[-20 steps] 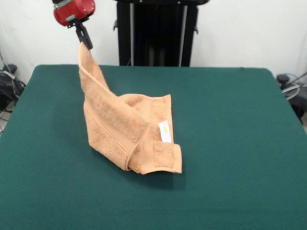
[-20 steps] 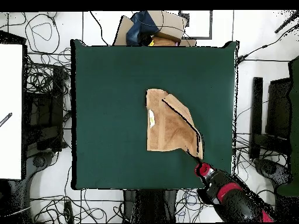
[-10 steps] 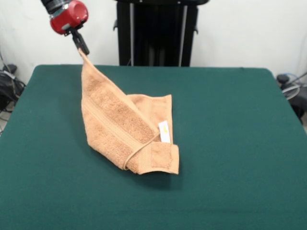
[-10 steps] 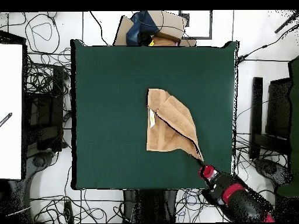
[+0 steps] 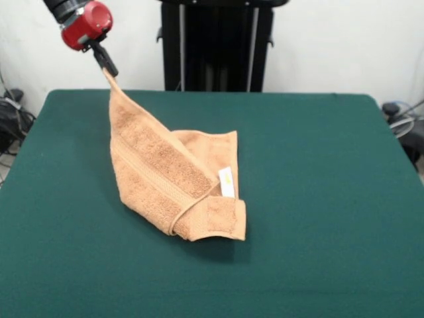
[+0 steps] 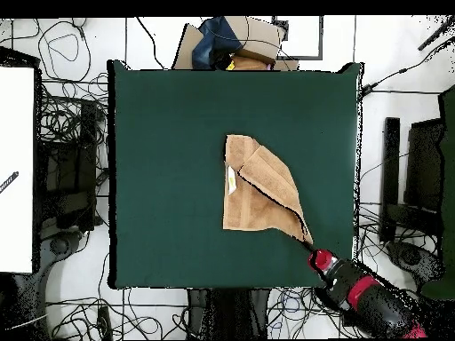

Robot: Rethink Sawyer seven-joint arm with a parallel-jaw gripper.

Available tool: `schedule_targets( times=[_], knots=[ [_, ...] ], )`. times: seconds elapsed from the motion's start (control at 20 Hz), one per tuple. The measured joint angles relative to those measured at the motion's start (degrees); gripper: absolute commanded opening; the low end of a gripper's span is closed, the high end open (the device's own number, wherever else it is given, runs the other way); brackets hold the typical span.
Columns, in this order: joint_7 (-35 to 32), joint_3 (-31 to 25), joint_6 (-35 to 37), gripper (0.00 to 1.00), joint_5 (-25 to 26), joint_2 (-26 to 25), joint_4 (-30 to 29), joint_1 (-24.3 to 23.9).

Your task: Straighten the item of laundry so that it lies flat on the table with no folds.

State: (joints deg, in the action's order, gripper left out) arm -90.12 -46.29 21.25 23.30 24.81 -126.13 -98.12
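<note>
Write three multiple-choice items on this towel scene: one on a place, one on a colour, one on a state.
1. Where does the gripper hold the towel?
A. at a raised corner
B. at the white label
C. at the folded end lying on the table

2. What colour is the table top?
A. grey
B. dark green
C. white

3. How does the towel lie?
A. flat, no folds
B. rolled into a tube
C. partly lifted and still folded

Answers:
1 A: in the front view the jaws are shut on a corner held above the table.
2 B: the top is dark green in both views.
3 C: one corner is up, and the end near the label is doubled over.
</note>
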Motion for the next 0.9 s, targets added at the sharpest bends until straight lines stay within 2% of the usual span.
schedule_targets(
  times=[0.9],
  knots=[
    [0.1, -4.6, 12.8, 0.0, 0.0, -2.8, 7.1, -2.9]
  ],
)
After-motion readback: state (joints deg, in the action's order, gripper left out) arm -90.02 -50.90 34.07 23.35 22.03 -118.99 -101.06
